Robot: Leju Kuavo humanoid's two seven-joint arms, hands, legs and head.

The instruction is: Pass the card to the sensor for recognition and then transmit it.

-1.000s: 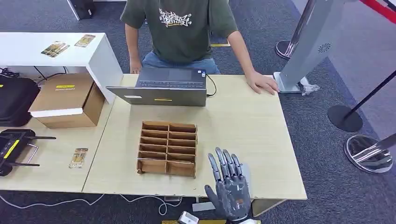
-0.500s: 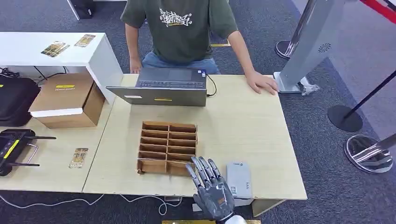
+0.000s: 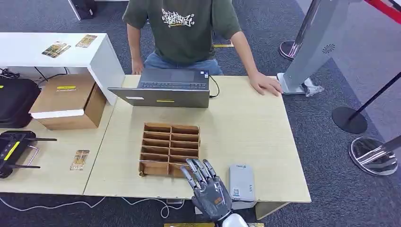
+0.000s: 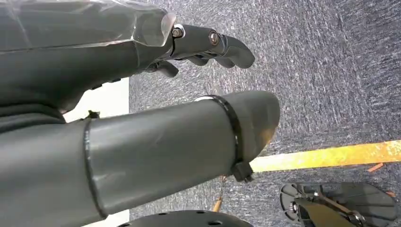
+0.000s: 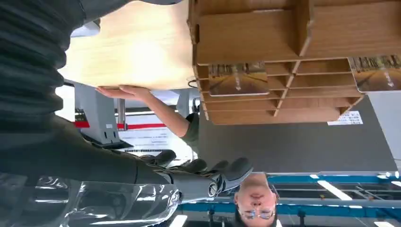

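Hovering at the near edge of the brown cardboard divider box [image 3: 169, 150], the right robot hand [image 3: 209, 192] is released, fingers spread, grasping nothing. Printed cards [image 5: 238, 78] sit in that box's compartments. A grey card sensor [image 3: 241, 185] lies just right of the box on the light wooden tabletop [image 3: 246, 132]. The left robot hand [image 4: 208, 45] hangs empty, fingers loosely apart.

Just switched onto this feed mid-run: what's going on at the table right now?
The robot's right hand is over the near edge of the table, fingers spread and holding nothing, reaching toward the near end of the cardboard card rack. The right wrist view shows cards standing in the rack's slots. The grey sensor lies just to the right of the hand. The left hand hangs over the floor. A person sits opposite behind a laptop.
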